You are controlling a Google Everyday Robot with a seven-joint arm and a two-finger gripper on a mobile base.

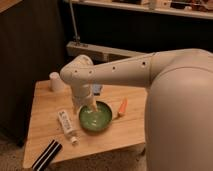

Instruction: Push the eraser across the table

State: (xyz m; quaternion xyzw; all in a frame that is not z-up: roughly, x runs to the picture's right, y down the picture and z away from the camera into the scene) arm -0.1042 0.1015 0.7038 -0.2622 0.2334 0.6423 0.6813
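The eraser point(47, 155), a flat black block with white stripes, lies at the near left corner of the wooden table point(45, 112), partly over its front edge. My gripper point(91, 104) hangs from the white arm over the left rim of a green bowl point(95, 118), well behind and to the right of the eraser. It stands open, with nothing seen in it. The arm hides part of the table behind it.
A white labelled tube point(66, 125) lies between the bowl and the eraser. A white cup point(56, 81) stands at the back left corner. An orange carrot-like piece point(122, 106) lies right of the bowl and a blue item point(97, 90) behind it. A metal shelf rail point(100, 51) runs behind the table.
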